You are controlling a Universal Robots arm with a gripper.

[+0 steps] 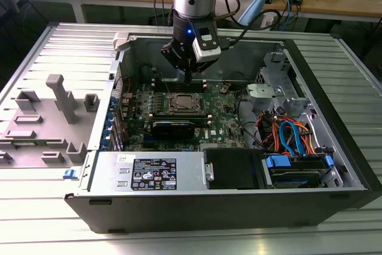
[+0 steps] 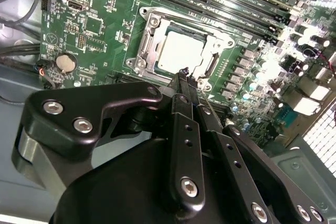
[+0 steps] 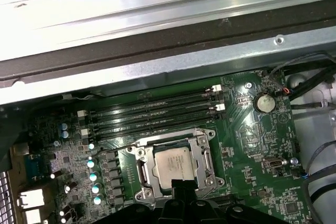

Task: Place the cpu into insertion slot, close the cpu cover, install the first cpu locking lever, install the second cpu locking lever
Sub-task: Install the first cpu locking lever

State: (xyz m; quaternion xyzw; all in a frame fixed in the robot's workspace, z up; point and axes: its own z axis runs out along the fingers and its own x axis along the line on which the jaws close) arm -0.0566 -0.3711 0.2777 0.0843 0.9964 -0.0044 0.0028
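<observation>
While the open computer case (image 1: 179, 210) lies on its side, the green motherboard (image 3: 247, 145) faces upward and the gripper (image 2: 184, 73) hangs close over the socket's edge, fingers pressed together on nothing. The cpu cover (image 3: 206, 156) looks lowered around the cpu (image 3: 172, 167), which is seated in the insertion slot (image 3: 139, 152). The risk, as I judge it, is a misaligned descent: the narrow tip could scrape the chip or skid onto nearby components.

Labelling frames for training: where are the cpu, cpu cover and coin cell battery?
cpu (image 3: 170, 167): first wrist view, middle of its metal top.
cpu cover (image 3: 202, 155): first wrist view, one side bar.
coin cell battery (image 3: 264, 102): first wrist view, its face.
</observation>
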